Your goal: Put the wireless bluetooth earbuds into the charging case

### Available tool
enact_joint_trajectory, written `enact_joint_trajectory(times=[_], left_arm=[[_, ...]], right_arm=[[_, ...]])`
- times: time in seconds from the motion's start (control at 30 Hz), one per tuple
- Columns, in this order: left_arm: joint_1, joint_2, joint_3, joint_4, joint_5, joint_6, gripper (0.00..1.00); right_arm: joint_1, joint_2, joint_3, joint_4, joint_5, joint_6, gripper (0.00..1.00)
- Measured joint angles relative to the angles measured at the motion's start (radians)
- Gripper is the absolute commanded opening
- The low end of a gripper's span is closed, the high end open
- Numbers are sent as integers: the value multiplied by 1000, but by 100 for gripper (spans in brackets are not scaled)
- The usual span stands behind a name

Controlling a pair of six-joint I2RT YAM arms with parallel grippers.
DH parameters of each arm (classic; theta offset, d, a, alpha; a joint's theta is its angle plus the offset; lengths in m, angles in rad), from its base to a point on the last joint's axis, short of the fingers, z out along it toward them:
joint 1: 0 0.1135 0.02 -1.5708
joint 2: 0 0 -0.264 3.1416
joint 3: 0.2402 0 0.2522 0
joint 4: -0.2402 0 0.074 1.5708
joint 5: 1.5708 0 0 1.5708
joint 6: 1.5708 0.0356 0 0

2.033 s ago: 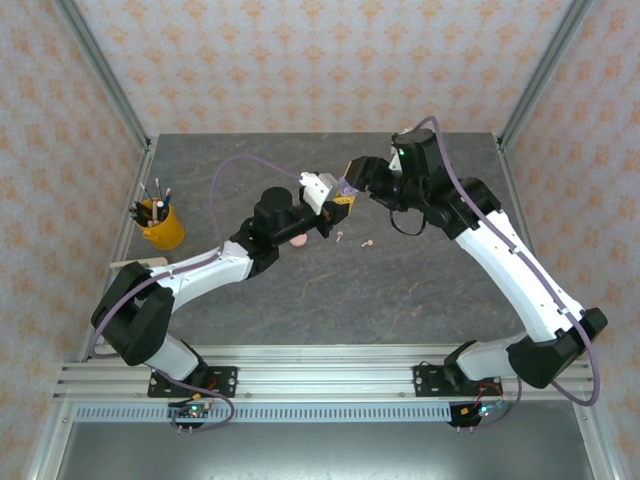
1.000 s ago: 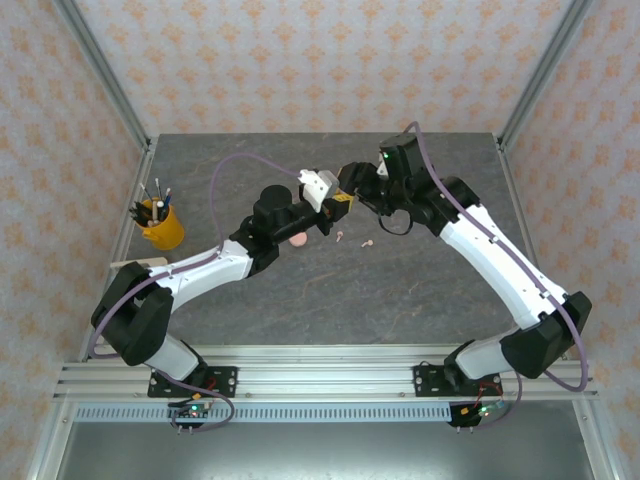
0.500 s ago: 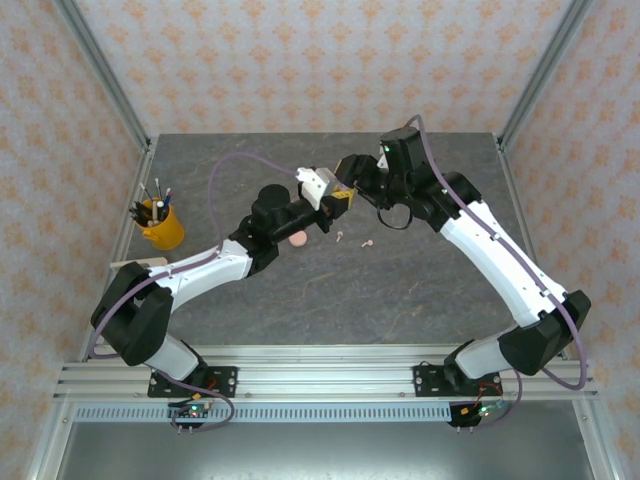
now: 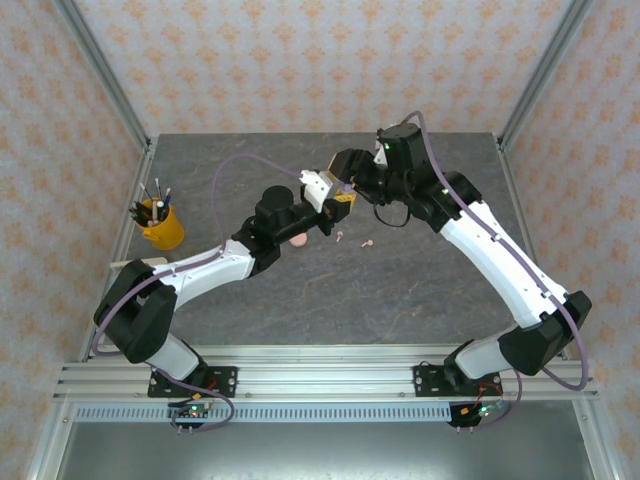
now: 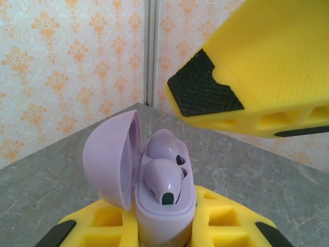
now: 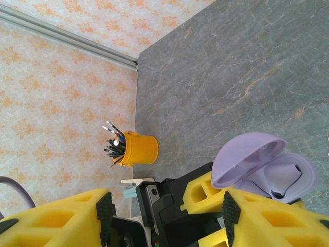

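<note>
Your left hand (image 4: 342, 199) clamps open lilac case (image 5: 164, 211), lid (image 5: 110, 159) tipped back; two lilac earbuds (image 5: 163, 180) seated inside. Your right hand (image 6: 164, 216), jaws parted, hovers just over case. Two pink earbuds (image 4: 367, 242) and pink case (image 4: 298, 240) lie on surface (image 4: 400, 290) near left hand.

A robotics lab test cell: two robot arms, left (image 4: 200, 270) and right (image 4: 500, 260), are bolted to an aluminium rail (image 4: 320, 375) at a grey stone-look tabletop (image 4: 400, 290), fenced by aluminium posts (image 4: 103, 70) and wallpaper-patterned panels (image 4: 300, 60), with a yellow pen cup (image 4: 162, 225).
</note>
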Motion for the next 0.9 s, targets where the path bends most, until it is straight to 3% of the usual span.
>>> enact_joint_trajectory(times=[0.37, 0.47, 0.53, 0.9], left_arm=[[0, 0, -38, -2, 3, 0, 0], [0, -1, -49, -12, 5, 2, 0], [0, -2, -55, -27, 11, 8, 0], [0, -3, -55, -94, 88, 27, 0]], right_arm=[[-54, -73, 0, -34, 83, -47, 60], [-89, -65, 1, -55, 103, -77, 53], [-113, -34, 18, -82, 109, -106, 43], [-131, 329, 329, -268, 77, -308, 19]])
